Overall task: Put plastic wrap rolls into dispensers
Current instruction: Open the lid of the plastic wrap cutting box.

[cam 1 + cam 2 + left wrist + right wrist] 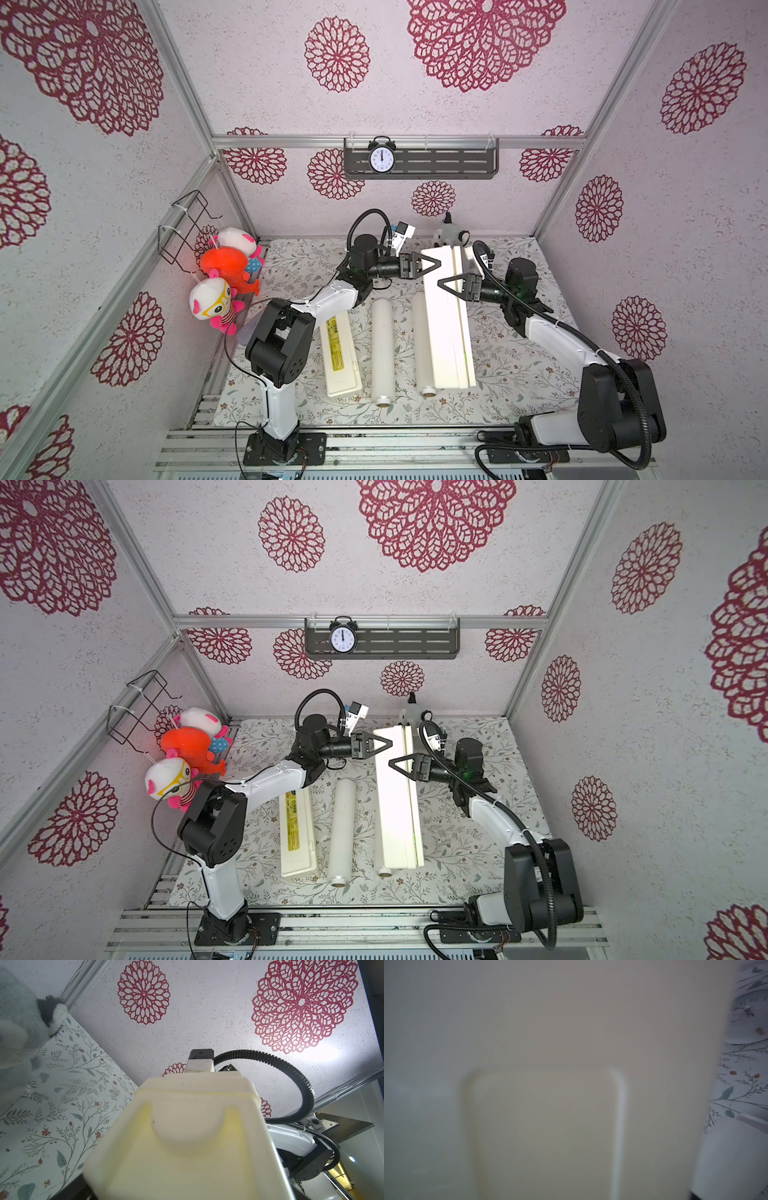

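Observation:
One cream dispenser (446, 328) (397, 812) hangs raised and lengthwise over the mat, its left edge covering part of a white plastic wrap roll (420, 332) (384, 868). My right gripper (441, 284) (391, 764) is shut on it near its far end, and cream plastic (550, 1064) fills the right wrist view. My left gripper (438, 263) (390, 744) reaches its far end, which lies between the jaws (187, 1147); the fingers are hidden there. A second roll (382, 349) (344, 829) lies free. The other dispenser (338, 357) (296, 837), with its yellow-green label up, lies closed beside my left arm.
Plush toys (224, 274) and a wire basket (187, 224) hang on the left wall. A grey plush (446, 235) (16, 1022) sits at the mat's far edge, close behind the raised dispenser. A clock (381, 160) stands on the back shelf.

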